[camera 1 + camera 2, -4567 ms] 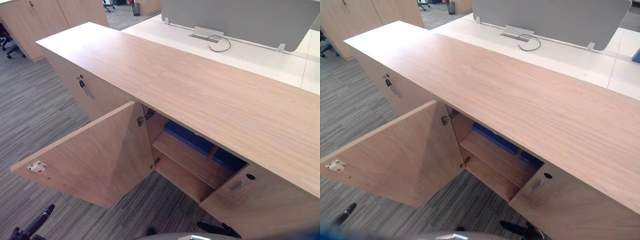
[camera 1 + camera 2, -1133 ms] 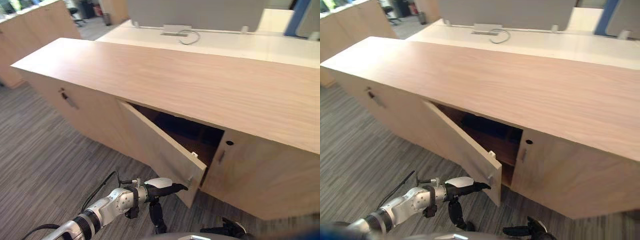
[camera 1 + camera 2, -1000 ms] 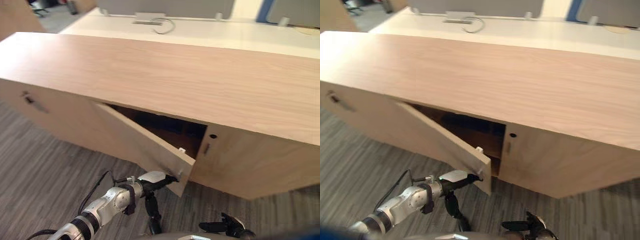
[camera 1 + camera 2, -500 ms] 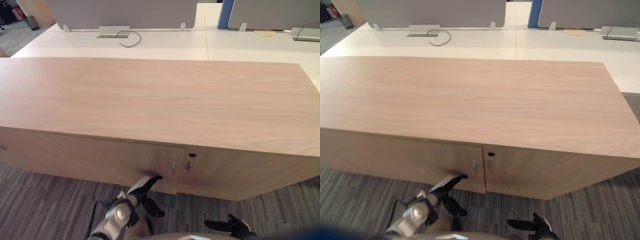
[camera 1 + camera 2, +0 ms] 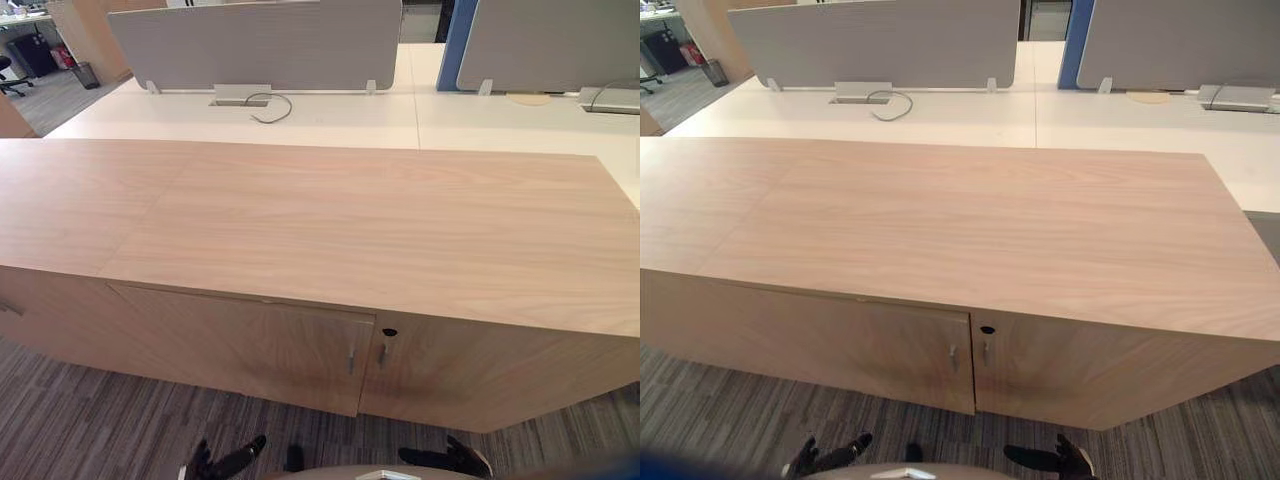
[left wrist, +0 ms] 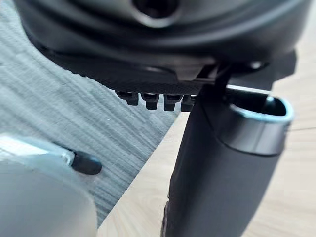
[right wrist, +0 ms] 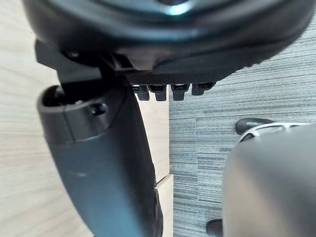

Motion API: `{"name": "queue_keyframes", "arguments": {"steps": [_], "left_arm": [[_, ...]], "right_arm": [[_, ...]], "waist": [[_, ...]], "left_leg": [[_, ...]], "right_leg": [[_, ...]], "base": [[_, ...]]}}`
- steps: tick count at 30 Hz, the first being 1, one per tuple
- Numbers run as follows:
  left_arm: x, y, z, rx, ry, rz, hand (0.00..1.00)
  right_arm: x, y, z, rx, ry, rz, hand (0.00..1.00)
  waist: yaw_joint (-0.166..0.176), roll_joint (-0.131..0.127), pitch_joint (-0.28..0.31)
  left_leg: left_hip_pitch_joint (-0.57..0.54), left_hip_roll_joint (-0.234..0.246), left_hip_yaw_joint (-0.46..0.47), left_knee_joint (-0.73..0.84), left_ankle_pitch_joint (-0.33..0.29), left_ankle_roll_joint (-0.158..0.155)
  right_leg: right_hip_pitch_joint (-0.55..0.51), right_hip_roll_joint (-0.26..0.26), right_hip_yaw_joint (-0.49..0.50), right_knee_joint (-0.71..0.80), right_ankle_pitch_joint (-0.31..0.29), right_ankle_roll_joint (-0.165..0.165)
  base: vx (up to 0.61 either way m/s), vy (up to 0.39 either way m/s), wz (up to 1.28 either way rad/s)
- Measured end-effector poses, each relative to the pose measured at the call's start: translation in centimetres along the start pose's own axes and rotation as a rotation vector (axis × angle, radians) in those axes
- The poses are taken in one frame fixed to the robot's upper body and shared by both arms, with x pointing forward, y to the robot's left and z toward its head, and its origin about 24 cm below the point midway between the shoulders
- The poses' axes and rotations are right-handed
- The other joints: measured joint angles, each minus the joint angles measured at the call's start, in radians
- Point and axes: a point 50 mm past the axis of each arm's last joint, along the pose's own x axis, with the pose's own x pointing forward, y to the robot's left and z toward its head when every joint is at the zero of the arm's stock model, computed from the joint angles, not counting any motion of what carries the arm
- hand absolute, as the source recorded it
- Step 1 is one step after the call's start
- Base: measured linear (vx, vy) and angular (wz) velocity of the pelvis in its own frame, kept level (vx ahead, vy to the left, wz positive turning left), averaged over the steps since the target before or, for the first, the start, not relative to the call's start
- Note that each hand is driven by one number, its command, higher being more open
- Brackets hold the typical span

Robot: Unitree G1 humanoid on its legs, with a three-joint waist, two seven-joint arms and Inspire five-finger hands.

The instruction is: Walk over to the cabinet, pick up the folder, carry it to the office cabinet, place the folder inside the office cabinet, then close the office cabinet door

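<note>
The long wooden office cabinet (image 5: 350, 230) stands right in front of me. Its left door (image 5: 240, 345) and right door (image 5: 480, 375) are both shut flush, and their small metal handles (image 5: 351, 362) meet at the middle under a keyhole (image 5: 389, 332). The shut doors hide the inside. My left hand (image 5: 228, 464) hangs low in front of the left door, fingers straight, touching nothing. My right hand (image 5: 452, 459) hangs low before the right door, fingers relaxed and empty. In the wrist views each straight thumb (image 6: 217, 168) (image 7: 108, 163) lies against a backdrop of wood panel and carpet.
White desks (image 5: 330, 105) with grey divider screens (image 5: 260, 45) and a loose cable (image 5: 270, 105) stand behind the cabinet. Grey striped carpet (image 5: 80, 420) covers the floor in front. A dark bin (image 5: 85, 75) and more wooden cabinets (image 5: 90, 20) are at the far left.
The left door, nearly shut and pushed by my left hand a second ago, is now shut. The left hand has dropped away from it. The camera has shifted to face the cabinet squarely.
</note>
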Motion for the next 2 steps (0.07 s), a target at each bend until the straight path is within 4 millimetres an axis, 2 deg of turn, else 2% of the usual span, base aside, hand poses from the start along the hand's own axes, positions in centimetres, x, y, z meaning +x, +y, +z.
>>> {"name": "queue_keyframes", "arguments": {"steps": [2], "left_arm": [[-0.13,0.85,-0.74,-0.168,0.031,0.028,1.0]], "right_arm": [[-0.05,0.27,-0.52,0.022,0.023,0.006,1.0]], "waist": [[0.0,-0.018,-0.003]], "left_leg": [[0.005,0.0,0.007,0.0,-0.001,-0.001]], "right_leg": [[0.0,-0.002,0.011,-0.001,-0.001,0.0]], "base": [[-0.03,0.024,-0.08]]}}
